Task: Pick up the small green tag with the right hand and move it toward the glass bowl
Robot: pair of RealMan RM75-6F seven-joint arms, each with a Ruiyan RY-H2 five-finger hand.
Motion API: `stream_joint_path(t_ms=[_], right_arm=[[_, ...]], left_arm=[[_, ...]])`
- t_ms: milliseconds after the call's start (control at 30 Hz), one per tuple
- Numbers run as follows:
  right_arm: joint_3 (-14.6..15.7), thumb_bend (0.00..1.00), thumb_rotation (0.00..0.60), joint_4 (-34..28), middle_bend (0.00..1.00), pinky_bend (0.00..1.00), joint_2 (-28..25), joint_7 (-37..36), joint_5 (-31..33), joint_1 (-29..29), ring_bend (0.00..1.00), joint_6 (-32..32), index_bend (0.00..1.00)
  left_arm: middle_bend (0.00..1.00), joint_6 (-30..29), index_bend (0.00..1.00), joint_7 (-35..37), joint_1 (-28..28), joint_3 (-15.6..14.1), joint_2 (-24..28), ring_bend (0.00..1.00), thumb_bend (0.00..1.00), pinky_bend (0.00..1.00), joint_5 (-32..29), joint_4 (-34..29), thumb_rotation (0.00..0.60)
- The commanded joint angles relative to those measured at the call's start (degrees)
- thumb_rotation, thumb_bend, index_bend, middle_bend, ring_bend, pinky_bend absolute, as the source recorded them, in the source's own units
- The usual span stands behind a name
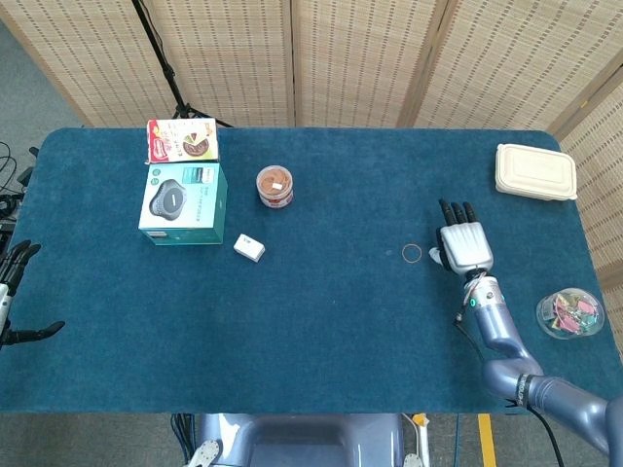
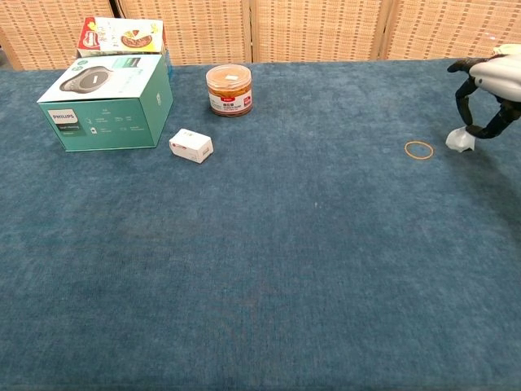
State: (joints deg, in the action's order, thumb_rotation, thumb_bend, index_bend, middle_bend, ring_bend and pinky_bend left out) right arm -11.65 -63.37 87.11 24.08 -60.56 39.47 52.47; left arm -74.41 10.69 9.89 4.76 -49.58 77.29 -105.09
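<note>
The small pale green tag (image 2: 460,140) is pinched between the fingertips of my right hand (image 2: 491,90), low over the blue table at the right edge of the chest view. From the head camera my right hand (image 1: 465,245) shows its back, and the tag (image 1: 435,256) peeks out at its left side. The glass bowl (image 1: 570,313), holding colourful clips, stands near the table's right edge, right of and nearer than the hand. My left hand (image 1: 12,292) hangs off the table's left edge with its fingers apart and nothing in them.
A tan rubber band (image 1: 413,254) lies just left of the right hand. A beige lidded container (image 1: 535,171) sits at the back right. A teal box (image 1: 183,203), a snack box (image 1: 182,140), an orange jar (image 1: 275,186) and a small white box (image 1: 249,247) stand at the left.
</note>
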Motion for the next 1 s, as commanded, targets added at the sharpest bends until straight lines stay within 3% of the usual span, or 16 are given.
stream_joint_path(t_ms=[33,233,300,333,433,533,700,1000], right_arm=[[-0.67,0.84,0.600,0.69,0.00,0.00,-0.75,0.51,0.66,0.25,0.00,0.16,0.58],[-1.50,0.83,0.600,-2.13,0.00,0.00,-3.13,-1.44,0.13,-0.69,0.00,2.14,0.57],[-1.47,0.78,0.600,-3.49,0.00,0.00,-4.05,-2.59,-0.99,-1.38,0.00,3.62,0.51],[-1.37,0.71,0.600,-4.42,0.00,0.00,-4.76,-3.79,-2.29,-2.01,0.00,5.08,0.45],[-0.94,0.22,0.600,-6.77,0.00,0.00,-6.88,-6.86,-5.84,-3.85,0.00,9.12,0.16],[-0.88,0.07,0.600,-9.51,0.00,0.00,-9.20,-10.00,-8.37,-6.02,0.00,13.14,0.02],[0.19,0.01,0.600,-14.13,0.00,0.00,-13.25,-14.06,-12.30,-10.04,0.00,19.05,0.00],[5.04,0.00,0.600,-17.95,0.00,0.00,-18.25,-20.66,-19.74,-19.86,0.00,30.89,0.00]], left_arm=[[0.00,0.01,0.00,-0.02,0.02,0.01,0.01,0.00,0.00,0.00,-0.02,-0.06,0.600],[0.00,0.10,0.00,-0.20,0.07,-0.06,0.02,0.00,0.00,0.00,0.13,-0.16,0.600],[0.00,0.11,0.00,-0.20,0.05,-0.11,0.03,0.00,0.00,0.00,0.21,-0.15,0.600],[0.00,0.14,0.00,-0.22,0.05,-0.15,0.04,0.00,0.00,0.00,0.24,-0.13,0.600],[0.00,0.13,0.00,0.03,0.01,-0.20,0.09,0.00,0.00,0.00,0.39,-0.08,0.600],[0.00,0.13,0.00,0.34,-0.06,-0.42,0.17,0.00,0.00,0.00,0.91,-0.02,0.600],[0.00,-0.25,0.00,0.70,-0.38,-0.90,0.23,0.00,0.00,0.00,2.00,0.08,0.600],[0.00,-2.33,0.00,2.73,-2.10,-2.31,0.32,0.00,0.00,0.00,4.54,0.93,0.600]])
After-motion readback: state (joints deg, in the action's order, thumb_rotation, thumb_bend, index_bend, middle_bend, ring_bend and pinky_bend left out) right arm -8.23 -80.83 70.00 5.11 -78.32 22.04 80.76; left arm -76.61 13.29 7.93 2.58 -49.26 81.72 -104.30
